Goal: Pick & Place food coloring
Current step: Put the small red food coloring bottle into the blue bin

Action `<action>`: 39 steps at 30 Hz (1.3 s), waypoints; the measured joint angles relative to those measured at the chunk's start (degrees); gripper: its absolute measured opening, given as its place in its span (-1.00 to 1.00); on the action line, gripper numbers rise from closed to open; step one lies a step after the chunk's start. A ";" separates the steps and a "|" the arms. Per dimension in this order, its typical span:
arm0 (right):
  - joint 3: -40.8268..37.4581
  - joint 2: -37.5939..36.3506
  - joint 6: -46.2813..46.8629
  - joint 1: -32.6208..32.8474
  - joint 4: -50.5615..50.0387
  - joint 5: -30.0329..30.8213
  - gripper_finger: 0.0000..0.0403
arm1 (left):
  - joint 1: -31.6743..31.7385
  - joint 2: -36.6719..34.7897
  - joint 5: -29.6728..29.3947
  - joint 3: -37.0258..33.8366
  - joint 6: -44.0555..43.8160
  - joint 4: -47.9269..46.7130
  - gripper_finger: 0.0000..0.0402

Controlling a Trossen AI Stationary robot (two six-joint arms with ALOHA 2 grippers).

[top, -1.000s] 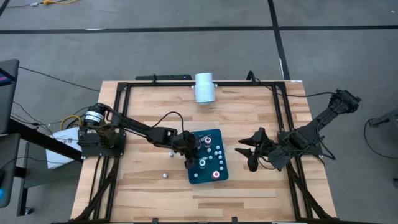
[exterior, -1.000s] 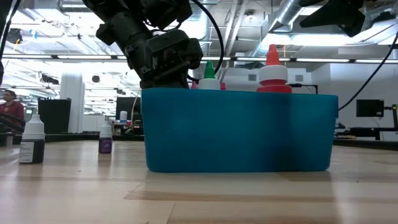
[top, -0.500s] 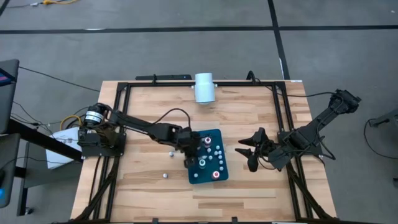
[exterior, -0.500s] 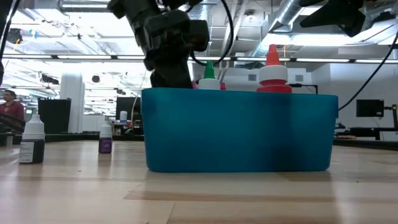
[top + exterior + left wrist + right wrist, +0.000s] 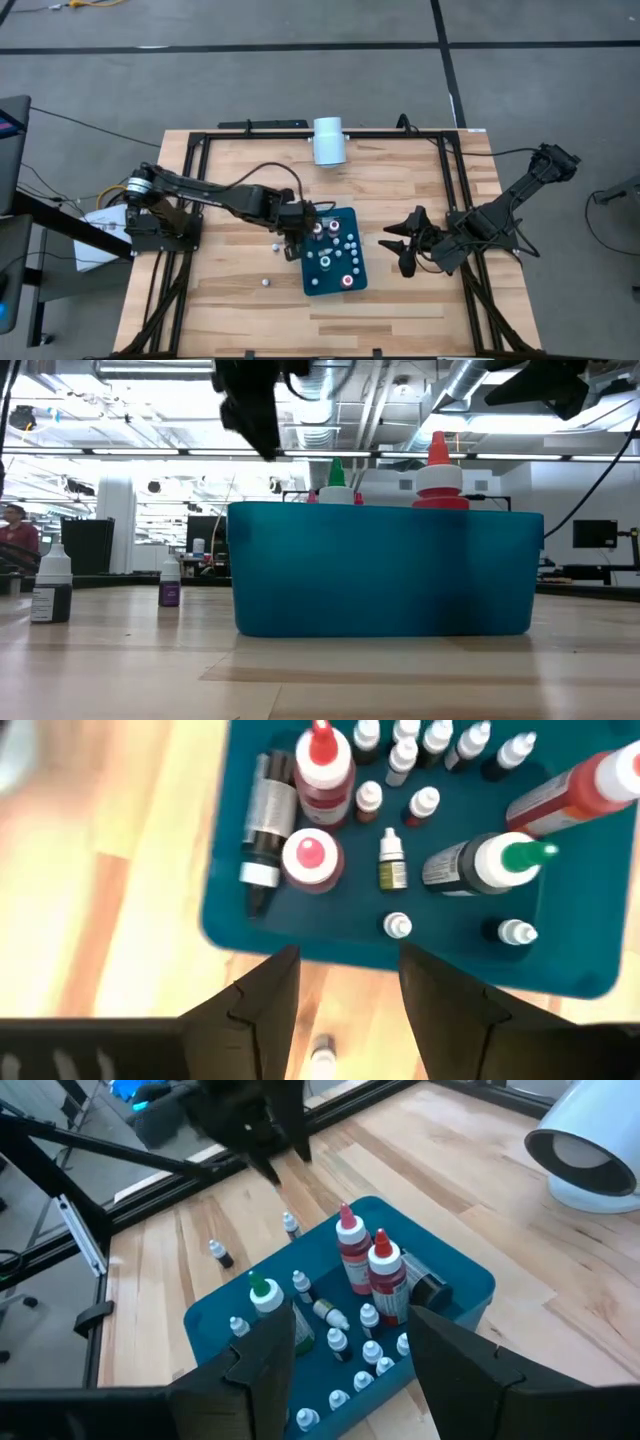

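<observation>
Wooden table [image 5: 240, 280] — food coloring [image 5: 335, 248] in tray [image 5: 340, 285].

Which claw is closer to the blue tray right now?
The left claw: it hangs open at the blue tray's left edge. The right claw waits open, off the tray's right side.

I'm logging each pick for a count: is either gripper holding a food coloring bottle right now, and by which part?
Nothing is held. The left gripper hangs open and empty at the teal tray's edge; the right gripper waits open beside it.
</observation>
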 joint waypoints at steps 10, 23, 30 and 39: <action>0.00 0.00 -0.92 0.00 -0.20 -0.06 -0.10 | -6.18 -10.81 -13.05 0.87 -14.99 -13.75 -0.18; 0.00 -0.02 -0.98 0.00 -0.16 0.04 -0.10 | -18.26 -11.41 -21.36 -10.35 -35.40 -18.23 -0.18; 0.00 -0.02 -0.96 0.00 -0.13 0.04 -0.10 | -24.44 -11.39 -22.01 -23.18 -40.52 -3.76 -0.18; 0.00 -0.02 -0.94 0.00 0.02 0.00 -0.10 | -33.10 -11.39 -33.24 -35.28 -58.98 5.54 -0.18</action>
